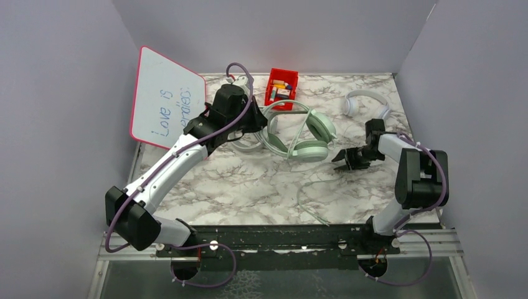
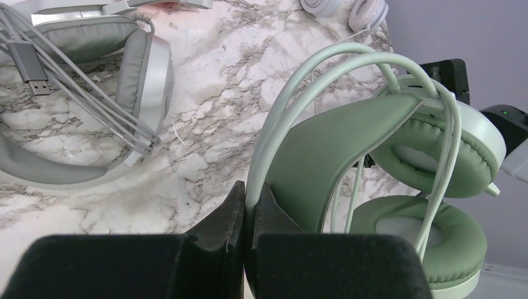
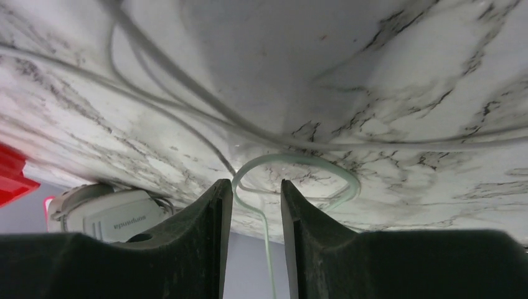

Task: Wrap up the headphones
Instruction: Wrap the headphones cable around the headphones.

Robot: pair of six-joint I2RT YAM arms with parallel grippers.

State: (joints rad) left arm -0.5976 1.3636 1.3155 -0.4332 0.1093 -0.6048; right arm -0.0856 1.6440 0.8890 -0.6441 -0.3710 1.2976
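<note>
Plainly, the left gripper (image 2: 245, 190) is pinched closed on the pale hoop of the mint-green headset (image 2: 339, 152), which sits at the centre of the overhead view. To its lower right, the right gripper (image 3: 256, 187) hangs over the marble table (image 1: 249, 187), jaws a narrow gap apart. A loop of thin pale-green cable (image 3: 299, 161) lies at the fingertips, and a strand drops through the gap. Whether either finger touches it cannot be told. The grey-white headset (image 2: 146, 68) lies upper left in the left wrist view, and the small white headset (image 1: 366, 103) upper right overhead.
</note>
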